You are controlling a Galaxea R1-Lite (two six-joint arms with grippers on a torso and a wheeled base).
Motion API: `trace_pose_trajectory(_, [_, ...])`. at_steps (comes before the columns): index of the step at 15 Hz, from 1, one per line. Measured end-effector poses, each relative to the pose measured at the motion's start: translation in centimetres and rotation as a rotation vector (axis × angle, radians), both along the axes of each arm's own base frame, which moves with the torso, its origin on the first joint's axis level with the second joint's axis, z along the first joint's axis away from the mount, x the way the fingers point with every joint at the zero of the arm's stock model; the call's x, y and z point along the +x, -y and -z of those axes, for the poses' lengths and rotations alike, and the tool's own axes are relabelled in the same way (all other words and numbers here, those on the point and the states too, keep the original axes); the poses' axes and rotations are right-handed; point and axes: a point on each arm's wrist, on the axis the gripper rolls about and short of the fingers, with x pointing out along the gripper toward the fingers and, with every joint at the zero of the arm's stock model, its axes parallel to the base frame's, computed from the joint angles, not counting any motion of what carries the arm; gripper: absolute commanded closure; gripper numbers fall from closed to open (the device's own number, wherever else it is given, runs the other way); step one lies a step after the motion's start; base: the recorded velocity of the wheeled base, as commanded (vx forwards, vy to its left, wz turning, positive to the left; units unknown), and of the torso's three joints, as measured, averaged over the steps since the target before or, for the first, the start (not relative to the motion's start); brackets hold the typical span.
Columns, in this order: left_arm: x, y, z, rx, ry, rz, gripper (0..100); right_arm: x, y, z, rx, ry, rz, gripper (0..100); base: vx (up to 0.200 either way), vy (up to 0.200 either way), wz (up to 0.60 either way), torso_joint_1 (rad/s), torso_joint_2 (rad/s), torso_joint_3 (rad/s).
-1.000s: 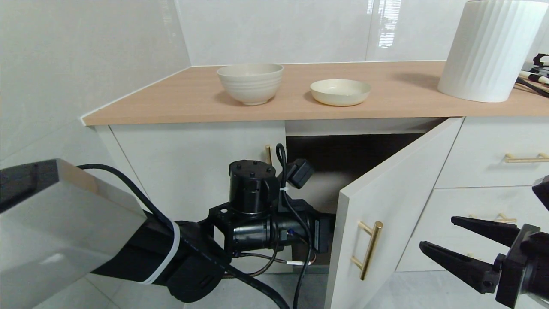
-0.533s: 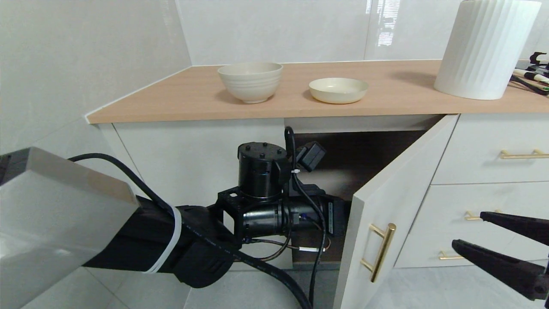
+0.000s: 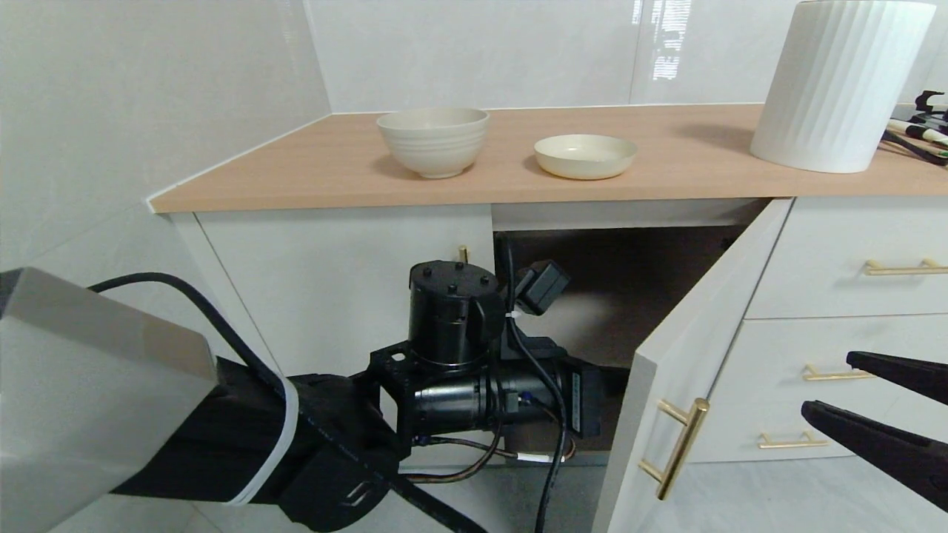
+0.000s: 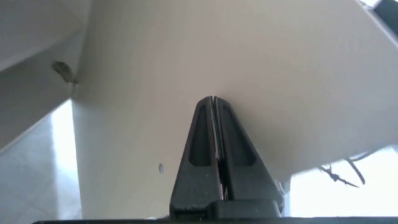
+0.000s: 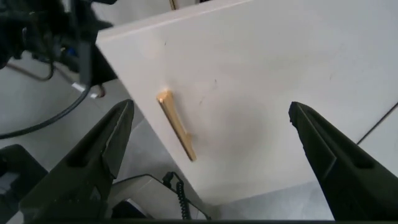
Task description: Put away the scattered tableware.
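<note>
A light wooden countertop (image 3: pixel 311 174) runs along the glossy white tiled wall (image 3: pixel 474 52) into the far left corner. At its right end stands a tall white ribbed container (image 3: pixel 837 81), upright. Just to the right of it, at the edge of sight, a few dark-handled utensils (image 3: pixel 918 126) lie on the wood. Below the right end are white drawer fronts (image 3: pixel 837 252) with 3 slim gold bar handles (image 3: pixel 905 266), all level. The floor (image 3: pixel 740 496) is pale grey tile.
</note>
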Motion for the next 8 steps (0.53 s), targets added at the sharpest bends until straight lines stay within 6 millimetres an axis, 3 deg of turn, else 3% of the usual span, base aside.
trace_pose_trajectory(8, [0.9,1.7,0.4,-0.006,0.008,0.001,100,0.0,0.0,0.0,0.0,-0.001,0.0,0,0.0,0.0,0.0,0.0,0.0,0.0])
